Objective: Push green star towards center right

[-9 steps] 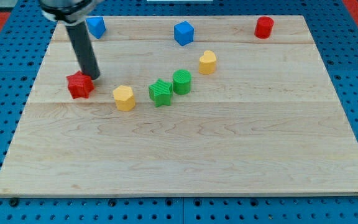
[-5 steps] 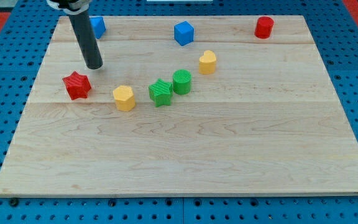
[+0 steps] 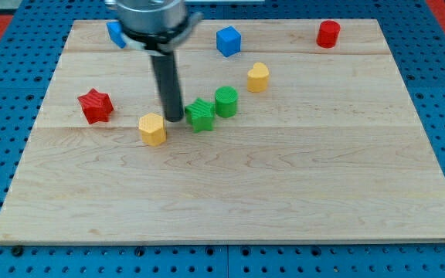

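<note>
The green star lies on the wooden board, left of the middle. A green cylinder touches it at its upper right. My tip stands just left of the green star, close to it or touching it, between the star and a yellow hexagonal block at the lower left. The dark rod rises from there to the view's top.
A red star lies at the left. A second yellow block sits right of the green cylinder. A blue cube and a red cylinder stand near the top edge. Another blue block shows partly behind the arm.
My tip has moved right from beside the red star to the green star's left side. The yellow hexagonal block has shifted slightly down and left. The other blocks keep their places.
</note>
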